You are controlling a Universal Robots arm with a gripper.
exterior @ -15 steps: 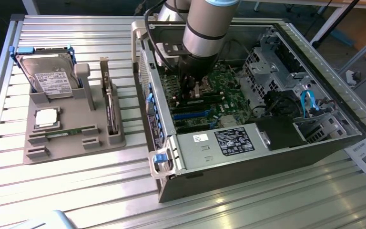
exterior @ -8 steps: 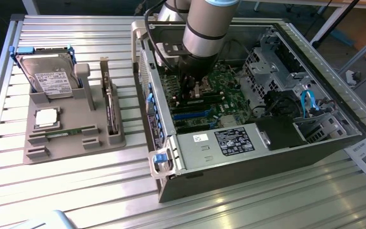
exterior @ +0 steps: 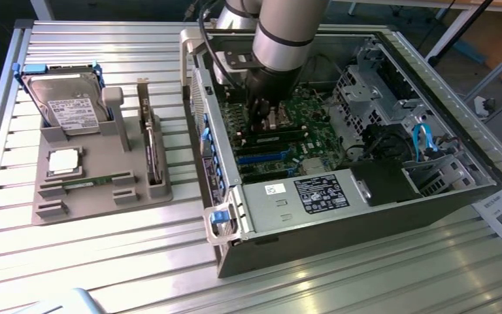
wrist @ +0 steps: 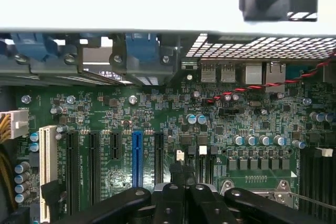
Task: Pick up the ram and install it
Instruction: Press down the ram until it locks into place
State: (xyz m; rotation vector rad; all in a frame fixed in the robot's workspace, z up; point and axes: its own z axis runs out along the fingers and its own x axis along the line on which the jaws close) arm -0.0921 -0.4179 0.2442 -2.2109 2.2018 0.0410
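Exterior view: ram [exterior: 94, 181] lies left-to-right in tray [exterior: 102, 204]; pincer [wrist: 182, 176] clenched above motherboard [wrist: 157, 114].

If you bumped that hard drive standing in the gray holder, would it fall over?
Probably not: the hard drive sits propped in a slot of the gray holder. Its metal-looking body likely makes it stiff and heavy for its size.

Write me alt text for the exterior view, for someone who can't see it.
A robot arm reaches down into an open computer case, its gripper low over the green motherboard. At the exterior view's left, a grey holder on the slatted metal table carries a hard drive, a square silver CPU chip, a thin green ram stick and an upright expansion card.
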